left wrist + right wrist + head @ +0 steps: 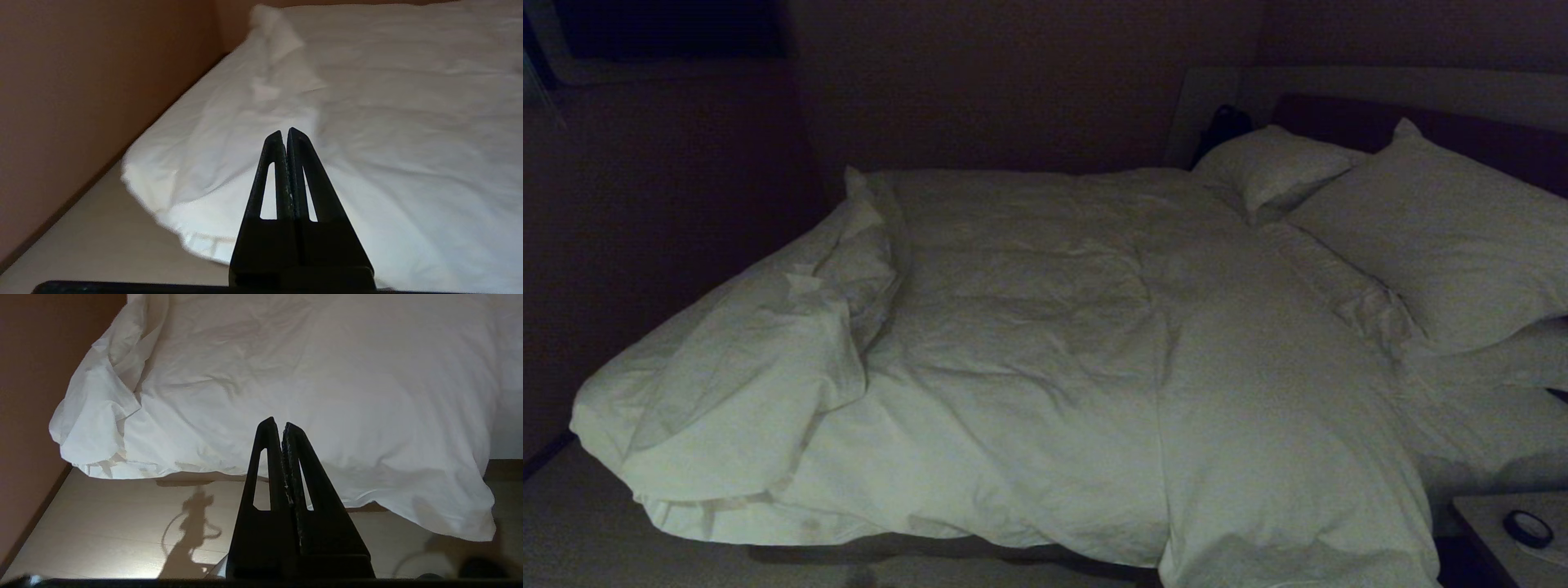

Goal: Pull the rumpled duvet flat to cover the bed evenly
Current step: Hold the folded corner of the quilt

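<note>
Left wrist view: our left gripper (284,132), jaws pressed together and empty, hangs clear of the duvet (388,122), aimed at its folded-back corner (229,134) near the wall (81,81); we judge that fold the likely place to take hold.

Right wrist view: our right gripper (277,424), likewise closed on nothing, hangs above the floor (102,522) facing the duvet's drooping near edge.

Head view: duvet spread over the bed (866,549), bunched at the left end, short of the pillows (1437,220); neither arm visible.
</note>
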### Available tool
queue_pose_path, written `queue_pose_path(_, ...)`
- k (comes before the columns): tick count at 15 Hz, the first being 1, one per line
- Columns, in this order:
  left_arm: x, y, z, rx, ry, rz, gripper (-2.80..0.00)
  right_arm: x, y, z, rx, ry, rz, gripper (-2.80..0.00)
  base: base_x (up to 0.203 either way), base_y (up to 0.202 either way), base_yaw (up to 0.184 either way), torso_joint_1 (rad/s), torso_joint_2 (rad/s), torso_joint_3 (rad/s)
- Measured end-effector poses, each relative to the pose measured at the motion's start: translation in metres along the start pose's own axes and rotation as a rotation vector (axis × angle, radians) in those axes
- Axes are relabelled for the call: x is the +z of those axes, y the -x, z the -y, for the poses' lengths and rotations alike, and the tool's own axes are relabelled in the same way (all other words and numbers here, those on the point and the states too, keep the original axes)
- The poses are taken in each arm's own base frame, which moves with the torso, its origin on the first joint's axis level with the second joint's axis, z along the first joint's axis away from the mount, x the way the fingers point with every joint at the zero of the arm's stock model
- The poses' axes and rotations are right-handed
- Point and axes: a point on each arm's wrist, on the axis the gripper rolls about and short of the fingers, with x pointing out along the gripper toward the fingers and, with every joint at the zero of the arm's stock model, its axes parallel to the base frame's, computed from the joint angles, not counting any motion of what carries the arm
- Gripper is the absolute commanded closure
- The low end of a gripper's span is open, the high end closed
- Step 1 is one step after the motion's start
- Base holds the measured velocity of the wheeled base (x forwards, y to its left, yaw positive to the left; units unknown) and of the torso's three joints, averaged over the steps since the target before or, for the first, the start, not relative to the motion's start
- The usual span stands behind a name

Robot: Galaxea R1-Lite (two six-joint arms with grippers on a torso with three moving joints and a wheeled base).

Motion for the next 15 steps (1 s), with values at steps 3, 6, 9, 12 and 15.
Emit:
queue_pose_path(3, -0.018, 0.023, -0.016, 0.036, -0.012, -0.012, 0.0, -0.016, 0.024, -0.003, 0.017, 0.037, 0.041, 0.0, 0.0, 0.0, 0.0, 0.0, 0.0, 0.0)
queue_pose_path(6, -0.038, 0.056, -0.035, 0.095, -0.01, -0.009, 0.0, -0.028, 0.042, -0.005, 0.019, 0.089, 0.072, 0.0, 0.0, 0.0, 0.0, 0.0, 0.0, 0.0)
queue_pose_path(9, -0.057, 0.074, -0.042, 0.169, -0.015, -0.013, 0.0, -0.031, 0.045, -0.004, 0.013, 0.131, 0.062, 0.0, 0.0, 0.0, 0.0, 0.0, 0.0, 0.0)
queue_pose_path(12, -0.074, 0.08, -0.042, 0.228, 0.007, -0.005, 0.0, -0.029, 0.047, 0.004, 0.078, 0.174, 0.04, 0.0, 0.0, 0.0, 0.0, 0.0, 0.0, 0.0)
queue_pose_path(15, -0.079, 0.081, -0.041, 0.245, 0.016, 0.013, 0.0, -0.03, 0.049, 0.01, 0.052, 0.188, 0.049, 0.0, 0.0, 0.0, 0.0, 0.0, 0.0, 0.0)
